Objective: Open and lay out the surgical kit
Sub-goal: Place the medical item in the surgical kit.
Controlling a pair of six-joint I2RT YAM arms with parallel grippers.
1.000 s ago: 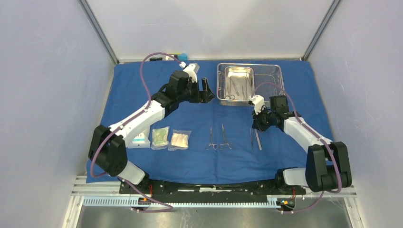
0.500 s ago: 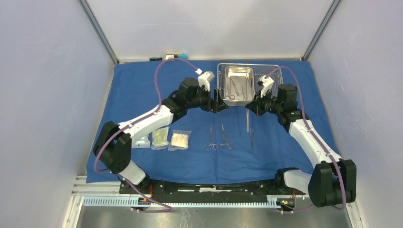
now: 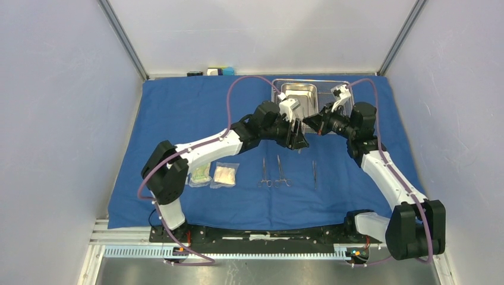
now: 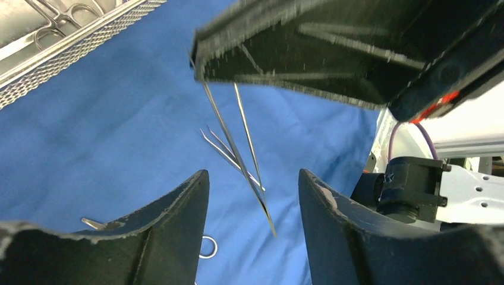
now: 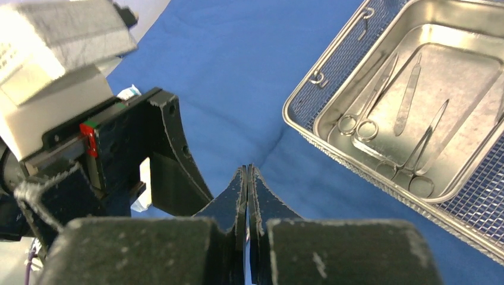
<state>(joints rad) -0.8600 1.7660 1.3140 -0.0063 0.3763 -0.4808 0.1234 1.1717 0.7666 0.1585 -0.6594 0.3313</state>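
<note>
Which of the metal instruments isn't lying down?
The thin tweezers hanging from the right gripper; all others lie flat on the blue cloth or in the tray.

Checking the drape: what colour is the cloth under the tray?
Plain blue cloth, clearest from the top camera.

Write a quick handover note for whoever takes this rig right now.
Right pincer: shut on slim metal tweezers, hanging above the large blue cloth wrap.
Left pincer: open, fingers either side of the tweezers, not gripping.
Done: cloth spread; on it two clear packets, two ring-handled steel forceps, one slim steel tool.
To do: steel instruments lying in the rectangular steel mesh tray's pan.
</note>
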